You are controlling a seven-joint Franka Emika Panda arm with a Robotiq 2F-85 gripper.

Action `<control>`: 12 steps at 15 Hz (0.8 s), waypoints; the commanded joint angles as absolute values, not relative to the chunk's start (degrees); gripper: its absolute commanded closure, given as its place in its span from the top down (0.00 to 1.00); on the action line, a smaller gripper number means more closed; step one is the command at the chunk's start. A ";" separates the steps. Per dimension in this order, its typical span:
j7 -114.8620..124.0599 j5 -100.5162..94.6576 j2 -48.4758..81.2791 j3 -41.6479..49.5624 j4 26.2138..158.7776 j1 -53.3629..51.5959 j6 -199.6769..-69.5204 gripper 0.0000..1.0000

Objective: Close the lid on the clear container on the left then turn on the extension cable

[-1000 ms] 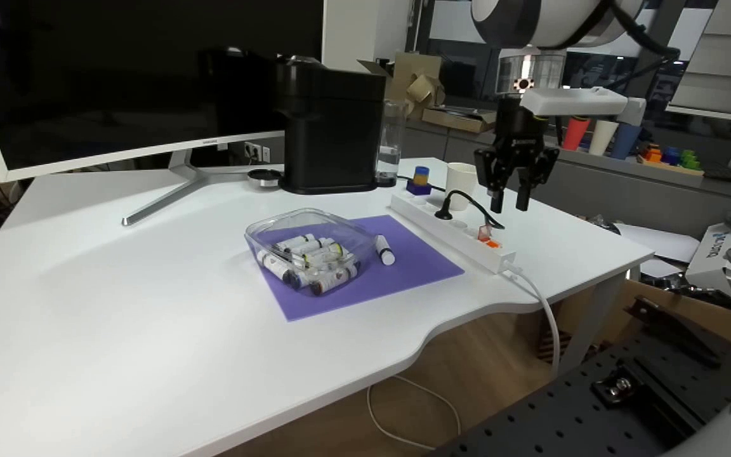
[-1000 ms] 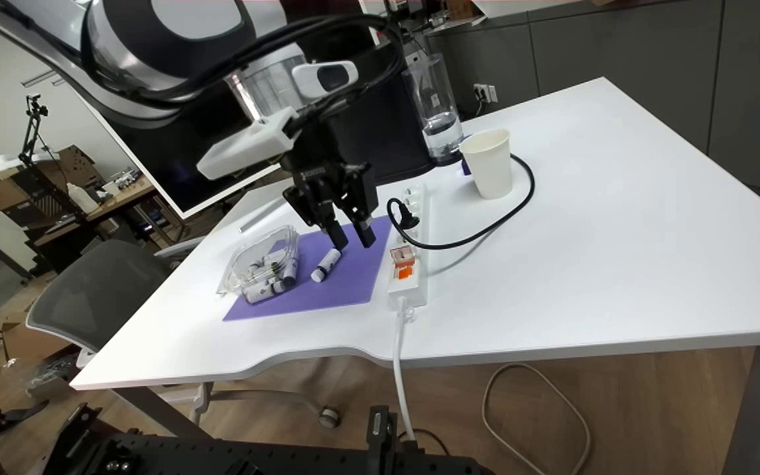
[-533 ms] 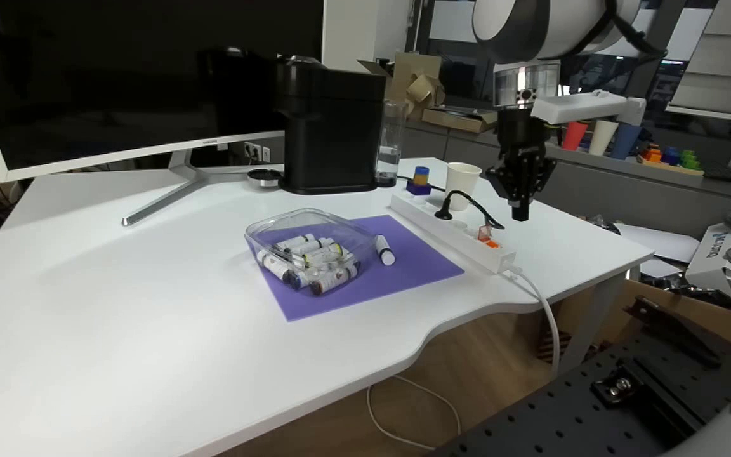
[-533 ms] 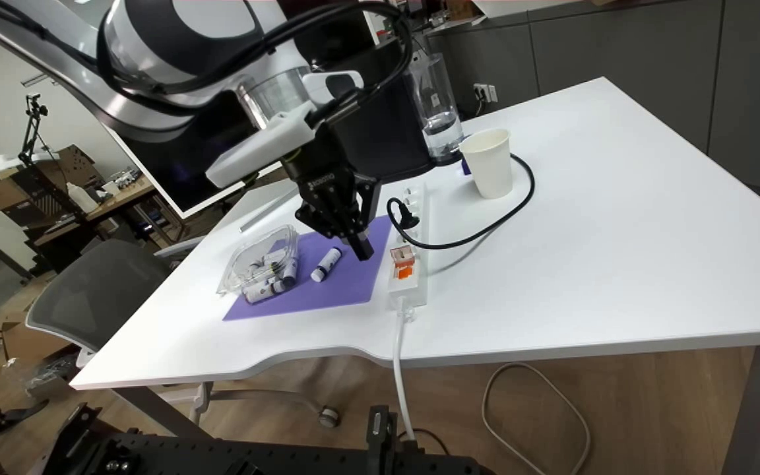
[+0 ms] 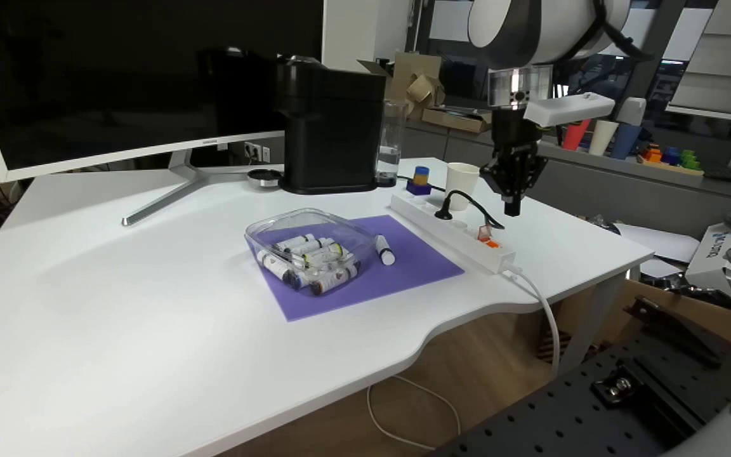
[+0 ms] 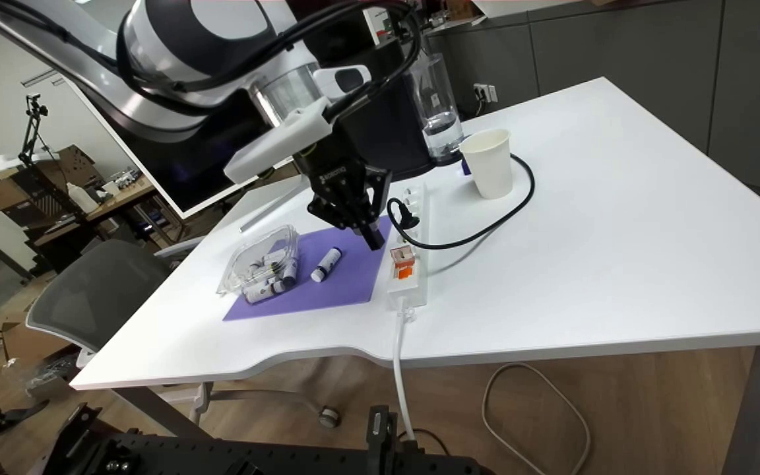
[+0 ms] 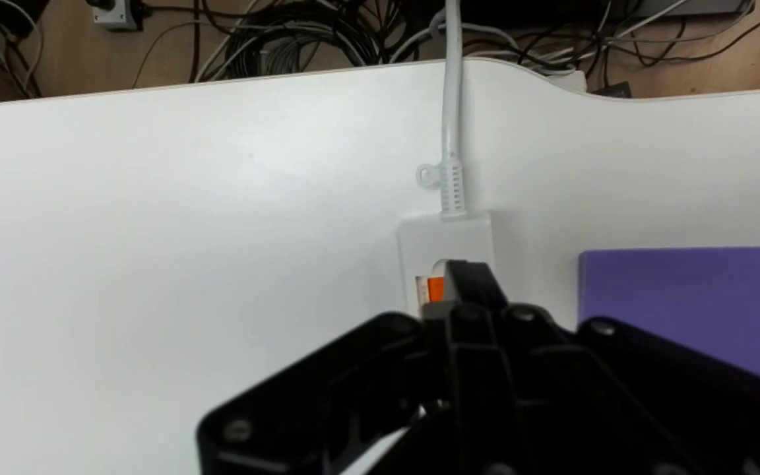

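The clear container (image 5: 276, 225) sits on a purple mat in both exterior views, with several white tubes inside. Whether its lid is fully shut is hard to make out through the transparent plastic. The extension cable is a white power strip (image 6: 410, 293) lying beside the mat. Near its corded end is an orange switch (image 6: 405, 272), with a reddish transparent flap (image 6: 402, 256) standing up at its edge. My gripper (image 6: 372, 239) points down above the strip, fingertips together and nothing between them. In the wrist view the fingertips (image 7: 479, 285) partly hide the switch (image 7: 435, 289).
A black plug (image 5: 445, 211) and its looping cord stick up from the strip. Beside it stands a paper cup (image 6: 489, 165). One loose tube (image 5: 384, 249) lies on the mat (image 5: 419, 257). Farther back are a black machine (image 5: 334, 127) and a tall glass (image 6: 443, 119) of water.
The gripper's jaws have gone from parted to shut. The arm has shifted slightly toward the power strip. The container, tubes and strip have stayed where they were.
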State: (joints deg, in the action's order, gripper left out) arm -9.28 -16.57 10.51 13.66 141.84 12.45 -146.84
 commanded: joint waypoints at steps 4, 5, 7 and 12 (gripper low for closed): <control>-18.58 -21.07 13.55 14.19 141.15 13.61 -150.46 0.00; -19.10 -21.68 14.10 14.41 141.06 13.68 -151.26 0.00; -19.88 -22.14 15.24 14.63 140.98 14.07 -154.07 0.00; -20.33 -21.57 18.42 14.79 140.72 14.61 -160.25 0.00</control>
State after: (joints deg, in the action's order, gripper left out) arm -19.70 -21.31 16.54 14.67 141.78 13.99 -158.02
